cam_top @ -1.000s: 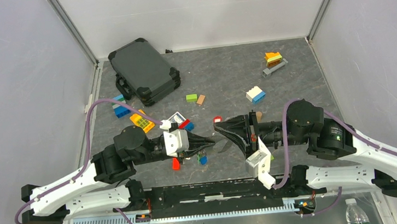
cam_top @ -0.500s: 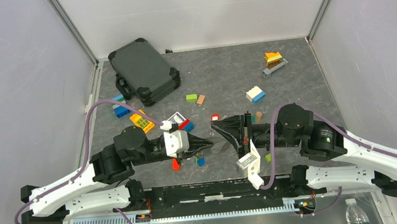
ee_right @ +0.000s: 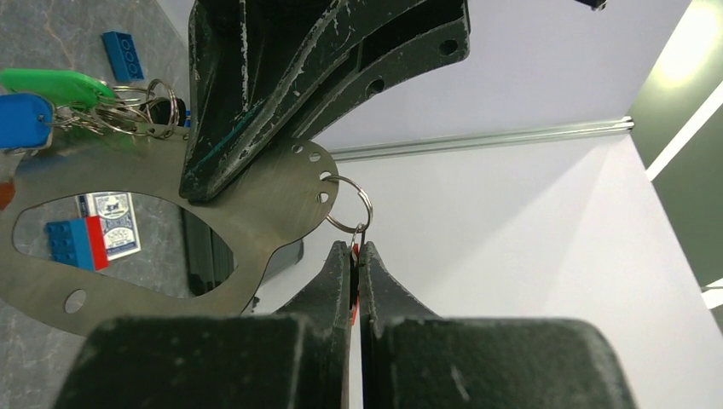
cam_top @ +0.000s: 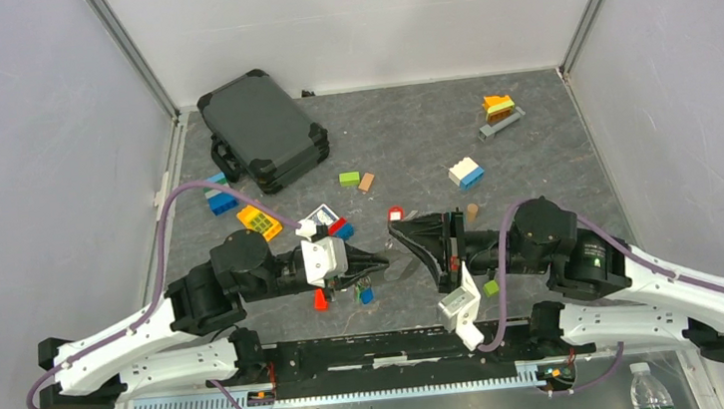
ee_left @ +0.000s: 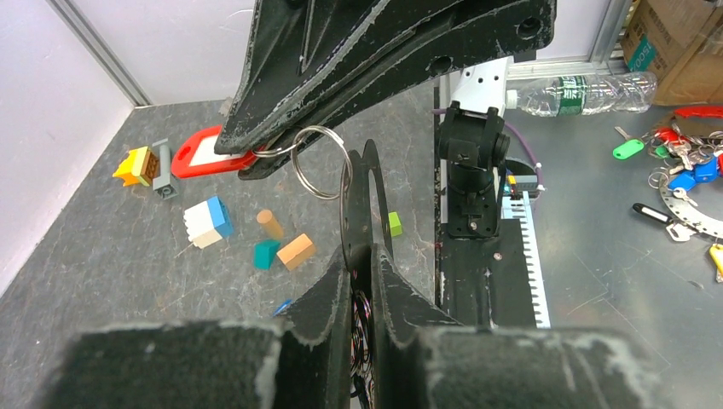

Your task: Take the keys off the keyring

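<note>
Top external: black case [cam_top: 264, 129] shut, keyring [cam_top: 400, 267] outside.

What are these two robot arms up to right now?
The left gripper is clamped on the flat metal keyring. The right gripper is shut on a red-tagged key, whose split ring is hooked through a hole in the keyring's edge, so it is not off yet. Other keys hang at its far end.
</note>
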Available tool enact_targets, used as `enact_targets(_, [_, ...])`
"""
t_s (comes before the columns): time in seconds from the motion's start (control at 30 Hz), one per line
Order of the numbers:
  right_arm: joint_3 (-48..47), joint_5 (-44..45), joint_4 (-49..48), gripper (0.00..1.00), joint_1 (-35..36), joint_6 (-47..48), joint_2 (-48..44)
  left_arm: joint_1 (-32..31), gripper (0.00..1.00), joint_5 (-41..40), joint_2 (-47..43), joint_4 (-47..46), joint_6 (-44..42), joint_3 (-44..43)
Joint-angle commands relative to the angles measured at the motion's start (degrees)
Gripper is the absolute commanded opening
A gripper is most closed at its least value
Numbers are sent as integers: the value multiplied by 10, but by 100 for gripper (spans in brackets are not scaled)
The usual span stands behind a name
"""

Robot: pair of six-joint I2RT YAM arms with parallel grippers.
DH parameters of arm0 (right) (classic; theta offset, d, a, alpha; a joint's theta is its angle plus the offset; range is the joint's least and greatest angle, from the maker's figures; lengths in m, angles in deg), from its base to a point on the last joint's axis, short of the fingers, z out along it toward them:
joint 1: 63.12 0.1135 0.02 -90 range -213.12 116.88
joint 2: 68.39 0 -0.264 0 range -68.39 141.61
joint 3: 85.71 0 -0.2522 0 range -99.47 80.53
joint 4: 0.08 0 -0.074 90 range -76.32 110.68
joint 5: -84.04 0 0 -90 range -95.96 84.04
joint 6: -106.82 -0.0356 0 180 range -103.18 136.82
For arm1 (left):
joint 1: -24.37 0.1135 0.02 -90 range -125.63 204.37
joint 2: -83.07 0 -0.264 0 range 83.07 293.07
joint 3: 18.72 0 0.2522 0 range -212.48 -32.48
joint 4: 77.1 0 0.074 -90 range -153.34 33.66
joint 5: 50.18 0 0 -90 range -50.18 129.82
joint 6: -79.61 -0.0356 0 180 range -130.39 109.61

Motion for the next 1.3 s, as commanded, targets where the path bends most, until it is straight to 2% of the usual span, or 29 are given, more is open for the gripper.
enact_targets(0.0, [7, 27, -68, 0, -3, 49, -22, -4, 2, 27, 0, -6, 0, -23])
enact_targets(0.37, [14, -5, -77, 0, -3, 59, -43, -3, 2, 26, 2, 16, -11, -25])
enact_targets(0.7, [21, -47, -66, 0, -3, 65, -51, -4, 2, 52, 29, 123, -79, -80])
enact_targets(1.27, [129, -56, -136, 0, -3, 101, -76, -4, 2, -5, 35, 210, -182, -97])
